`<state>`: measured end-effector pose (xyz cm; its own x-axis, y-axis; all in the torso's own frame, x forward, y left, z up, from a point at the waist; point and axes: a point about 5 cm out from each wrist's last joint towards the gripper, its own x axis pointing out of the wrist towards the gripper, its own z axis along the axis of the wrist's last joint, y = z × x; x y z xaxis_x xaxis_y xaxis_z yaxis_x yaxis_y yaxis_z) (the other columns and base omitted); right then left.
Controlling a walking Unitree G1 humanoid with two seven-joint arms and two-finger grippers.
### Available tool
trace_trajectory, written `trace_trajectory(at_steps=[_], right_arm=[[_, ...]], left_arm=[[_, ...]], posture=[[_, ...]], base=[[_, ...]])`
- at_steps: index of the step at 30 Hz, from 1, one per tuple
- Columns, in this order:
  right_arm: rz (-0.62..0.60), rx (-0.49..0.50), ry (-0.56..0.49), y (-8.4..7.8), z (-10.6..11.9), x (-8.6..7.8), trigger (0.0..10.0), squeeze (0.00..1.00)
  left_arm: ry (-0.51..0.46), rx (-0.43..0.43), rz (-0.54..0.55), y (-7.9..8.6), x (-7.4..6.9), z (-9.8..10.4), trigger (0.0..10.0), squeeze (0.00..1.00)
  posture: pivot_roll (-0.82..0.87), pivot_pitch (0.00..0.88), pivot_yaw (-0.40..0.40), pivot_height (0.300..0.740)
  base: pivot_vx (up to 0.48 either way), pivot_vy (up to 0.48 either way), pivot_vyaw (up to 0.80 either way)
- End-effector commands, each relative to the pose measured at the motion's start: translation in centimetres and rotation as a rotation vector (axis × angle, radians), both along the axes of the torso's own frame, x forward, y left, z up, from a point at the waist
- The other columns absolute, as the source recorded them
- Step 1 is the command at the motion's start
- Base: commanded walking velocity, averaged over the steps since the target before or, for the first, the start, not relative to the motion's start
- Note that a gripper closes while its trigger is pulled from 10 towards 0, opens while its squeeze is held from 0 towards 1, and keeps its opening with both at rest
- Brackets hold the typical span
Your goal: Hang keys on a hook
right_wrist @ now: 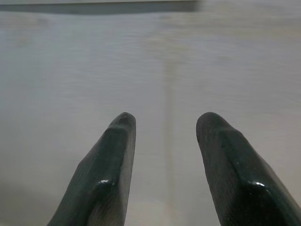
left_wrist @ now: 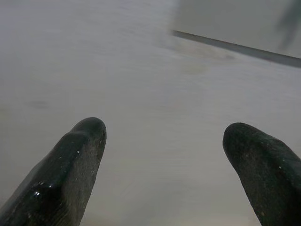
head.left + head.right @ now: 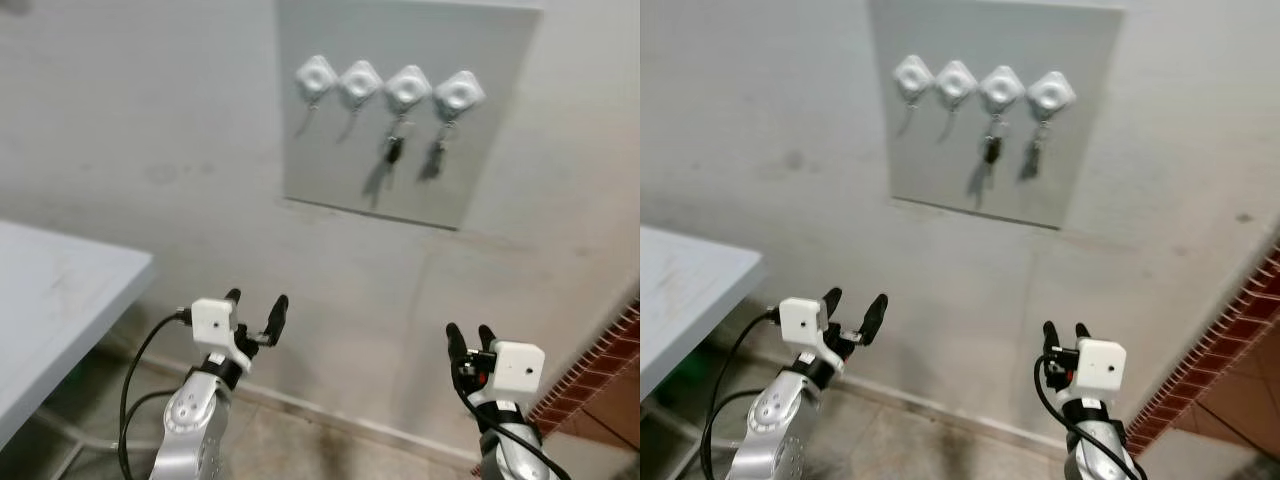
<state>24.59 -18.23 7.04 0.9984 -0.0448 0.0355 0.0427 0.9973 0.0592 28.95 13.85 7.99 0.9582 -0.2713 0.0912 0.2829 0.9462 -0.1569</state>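
Ahead, four rounded white hooks

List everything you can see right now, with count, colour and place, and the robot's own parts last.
Panel: one, grey, mounted on the wall.
Hooks: four, white, in a row along the panel's top.
Keys: two dark sets, hanging from the third and fourth hooks counted from the robot's left.
Table: one, pale grey, at the robot's left.
Brick surface: red, low on the robot's right.
Left end effector: black fingers, open, empty, below the panel.
Right end effector: black fingers, open, empty, below the panel.
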Motion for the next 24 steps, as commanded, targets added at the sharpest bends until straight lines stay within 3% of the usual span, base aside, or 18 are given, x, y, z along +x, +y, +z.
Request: trace_trajectory(at_steps=[1, 24], right_arm=[[0.004, 0.001, 0.012, 0.22, -0.14, 0.08, 10.0, 0.0], [0.001, -0.008, 0.001, -0.07, 0.04, 0.17, 10.0, 0.0]], left_arm=[[0.007, 0.0, 0.003, 0.34, 0.31, 0.12, 10.0, 0.0], [-0.003, -0.009, 0.016, -0.03, 0.51, 0.8, 10.0, 0.0]], posture=[[-0.04, 0.0, 0.009, 0.74], [-0.04, 0.0, 0.0, 0.74]], base=[[0.0, 0.0, 0.8], [0.0, 0.0, 0.8]])
